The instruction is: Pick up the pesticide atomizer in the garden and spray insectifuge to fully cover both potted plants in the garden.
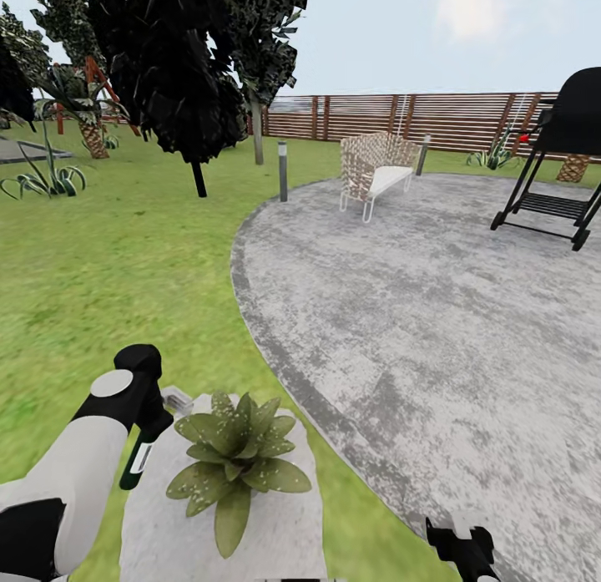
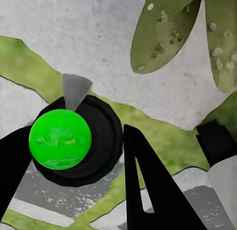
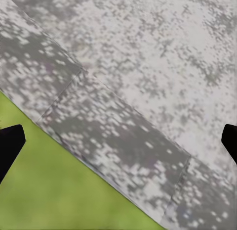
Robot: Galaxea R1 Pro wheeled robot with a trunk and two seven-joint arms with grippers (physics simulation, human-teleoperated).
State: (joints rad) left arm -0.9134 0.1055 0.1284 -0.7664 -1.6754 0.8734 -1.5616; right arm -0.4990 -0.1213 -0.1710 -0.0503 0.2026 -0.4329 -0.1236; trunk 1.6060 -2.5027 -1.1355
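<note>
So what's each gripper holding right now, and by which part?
The left gripper grips the pesticide atomizer near its top; the right gripper holds nothing.

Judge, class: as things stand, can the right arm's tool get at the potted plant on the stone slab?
Probably yes. The right tool hangs open over the patio edge, and grass separates it from the potted plant; nothing stands between them. The left tool, holding the atomizer, sits on the plant's far side.

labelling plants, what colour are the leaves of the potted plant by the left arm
Green with pale speckles on the potted plant, clearest in the head view.
</note>
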